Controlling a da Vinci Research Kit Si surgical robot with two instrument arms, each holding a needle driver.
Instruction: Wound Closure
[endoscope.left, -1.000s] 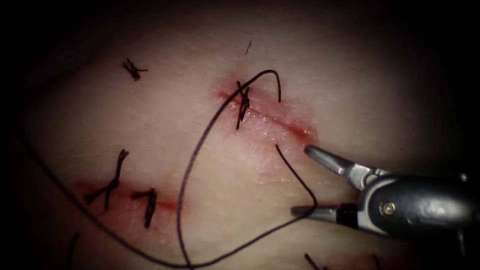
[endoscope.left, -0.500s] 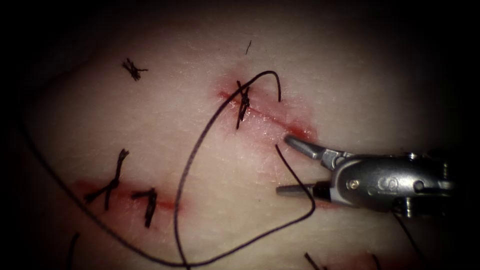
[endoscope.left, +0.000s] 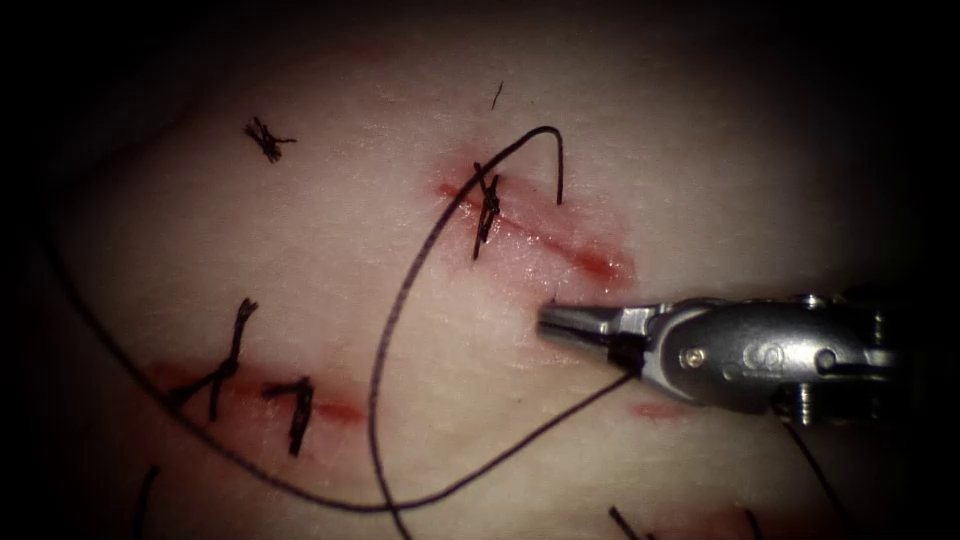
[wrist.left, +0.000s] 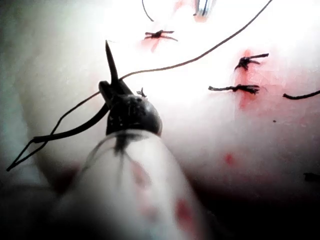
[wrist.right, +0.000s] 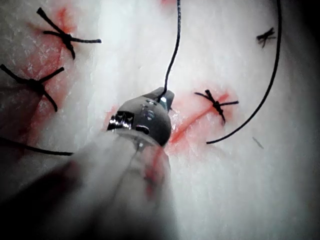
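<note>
Right tool's jaws (endoscope.left: 560, 322) closed on thread (endoscope.left: 400, 300).

Tissue (endoscope.left: 300, 250): pale, moist, faintly glossy, fine-grained skin texture. Cut (endoscope.left: 560, 245) at about 12 o'clock of the right tool: wet, shiny red fluid along it. Right tool (endoscope.left: 560, 322): polished grey metal, smooth, with bright highlights on the wrist housing. Thread (endoscope.left: 400, 300): dark, matt, thin strand. Knot (endoscope.left: 487, 205) on the cut: dark, frayed, fibrous ends. Left tool (wrist.left: 111, 85): dark smooth metal, slight sheen.
</note>
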